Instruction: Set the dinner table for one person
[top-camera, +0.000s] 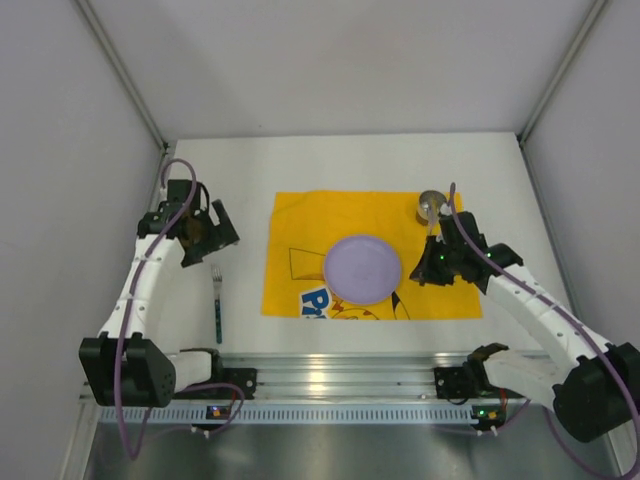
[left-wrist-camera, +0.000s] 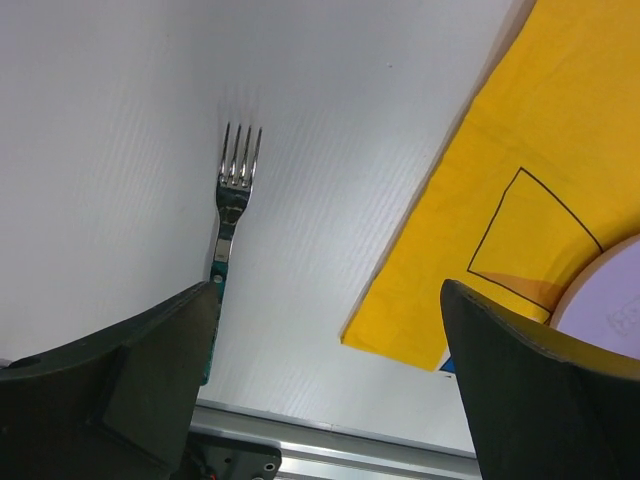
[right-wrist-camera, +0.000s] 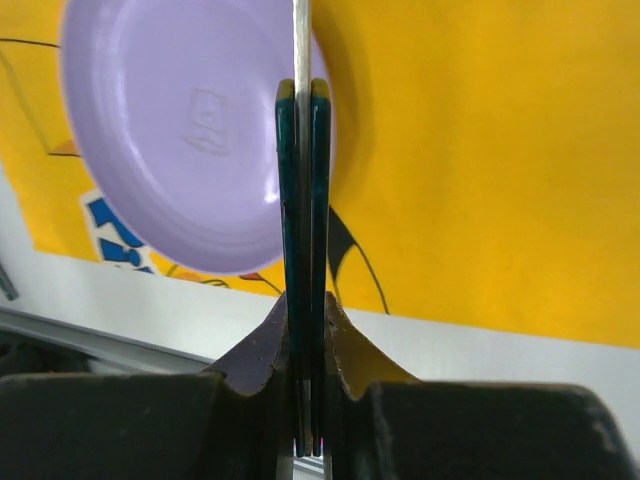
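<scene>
The white dinner table (top-camera: 250, 170) carries a yellow printed cloth (top-camera: 300, 230) with a lilac plate (top-camera: 362, 268) on it. A fork (top-camera: 217, 305) with a teal handle lies on the bare table left of the cloth, tines pointing away. My left gripper (top-camera: 205, 235) is open and empty, above the table beyond the fork; its wrist view (left-wrist-camera: 328, 300) shows the fork (left-wrist-camera: 235, 200) and the cloth corner (left-wrist-camera: 520, 120). My right gripper (top-camera: 437, 265) is shut on the teal handle (right-wrist-camera: 303, 200) of a knife (top-camera: 432, 207), held above the cloth right of the plate (right-wrist-camera: 190, 130).
A ribbed aluminium rail (top-camera: 340, 365) runs along the near edge of the table. Grey walls close in the left, right and back sides. Both arm bases sit on the rail at the near corners.
</scene>
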